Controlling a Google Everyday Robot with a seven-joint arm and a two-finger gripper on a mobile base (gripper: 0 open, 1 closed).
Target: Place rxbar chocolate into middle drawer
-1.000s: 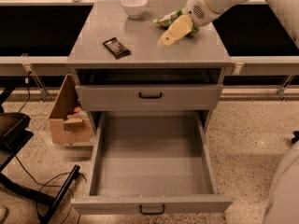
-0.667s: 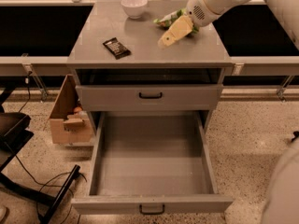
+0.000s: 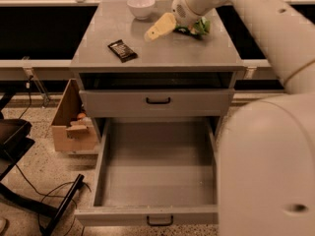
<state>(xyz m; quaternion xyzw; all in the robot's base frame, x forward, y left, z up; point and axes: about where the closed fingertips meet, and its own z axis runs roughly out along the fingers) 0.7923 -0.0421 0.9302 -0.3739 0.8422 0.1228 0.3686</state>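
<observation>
Gripper (image 3: 158, 28) hangs low over the cabinet top (image 3: 162, 58), carrying nothing; whether it is spread or pressed together I cannot tell.

- Just behind it, on its right: green-and-white snack bag (image 3: 195, 27), near the wrist. Risk: a swing of the arm drags or bumps the bag, or the wrong item gets picked, since it is the nearest thing.
- Up and left of it: white bowl (image 3: 141, 6), near. Could be clipped if the approach arcs wide.
- Down and left of it, apart: rxbar chocolate (image 3: 122, 50), lying flat on the top, untouched, close to the left edge. Main worry: a thin, flat, slick wrapper. A shallow or off-centre pinch would probably shove it rather than lift it, and a shove leftward sends it off the edge toward the cardboard box (image 3: 74, 127) on the floor.
- Well below it, toward the camera: middle drawer (image 3: 100, 166), pulled out and bare. The closed drawer front (image 3: 157, 101) lies between. Release too soon and the bar lands back on the top or slips down past the front.
</observation>
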